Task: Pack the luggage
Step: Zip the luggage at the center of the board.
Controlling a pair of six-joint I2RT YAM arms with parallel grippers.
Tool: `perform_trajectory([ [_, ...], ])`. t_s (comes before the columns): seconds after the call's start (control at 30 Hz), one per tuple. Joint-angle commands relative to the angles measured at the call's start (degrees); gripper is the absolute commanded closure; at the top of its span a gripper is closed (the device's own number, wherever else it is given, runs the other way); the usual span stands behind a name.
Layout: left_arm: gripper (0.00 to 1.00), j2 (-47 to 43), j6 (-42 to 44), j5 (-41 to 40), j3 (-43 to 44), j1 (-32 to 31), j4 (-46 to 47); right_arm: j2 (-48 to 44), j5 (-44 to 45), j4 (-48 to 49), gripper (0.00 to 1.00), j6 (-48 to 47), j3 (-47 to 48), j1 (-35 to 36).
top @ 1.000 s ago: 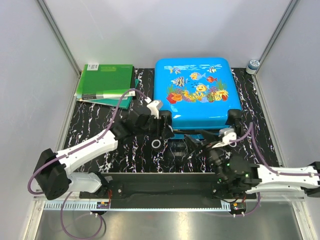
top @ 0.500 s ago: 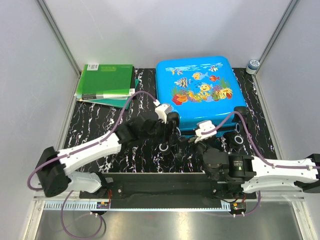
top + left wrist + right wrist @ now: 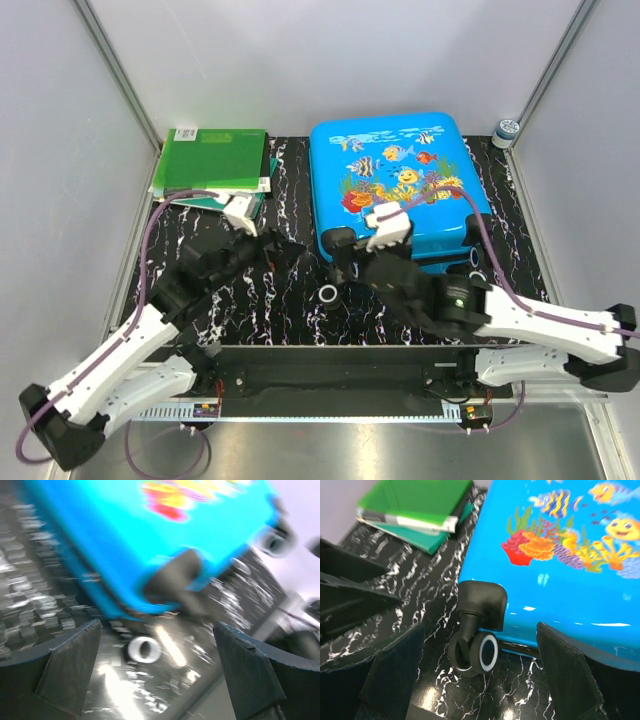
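now left gripper (image 3: 288,252) pulled back from luggage (image 3: 395,180), jaws wide; right gripper (image 3: 345,268) wide by wheel (image 3: 328,294).

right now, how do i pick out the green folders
Start at the blue fish-print luggage at the back of the black marbled mat. Left of it, apart, lie the green folders: a flat stack, the only green thing there.

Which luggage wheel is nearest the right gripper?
The near-left corner wheel, framed by the open right gripper; the near-right wheel sits farther along the edge of the luggage.
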Motion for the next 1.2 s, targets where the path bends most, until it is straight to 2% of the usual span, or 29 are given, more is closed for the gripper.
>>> perform_trajectory([
  [0.0,0.01,-1.09,0.85,2.73,-5.29,10.66,4.52,9.94,-12.9,-10.59,0.02,9.03,6.47,-5.57],
  [0.23,0.01,2.6,2.6,13.54,-11.18,17.36,16.22,21.13,-16.44,-16.65,0.0,16.32,12.28,-5.57],
  [0.47,0.01,4.1,4.1,16.72,-15.05,18.77,25.19,28.77,-11.26,-27.99,0.0,21.77,18.78,-5.48],
  [0.7,0.01,6.12,5.07,16.9,-15.94,18.77,26.52,31.16,-7.83,-34.49,0.0,26.95,21.24,-5.57],
  [1.0,0.01,7.17,4.54,17.33,-16.99,18.95,28.45,29.57,-7.2,-34.16,0.0,29.33,18.79,-6.1],
  [1.17,0.01,8.67,5.24,18.3,-17.96,18.86,31.44,30.63,-8.35,-30.3,0.0,27.41,17.12,-7.06],
])
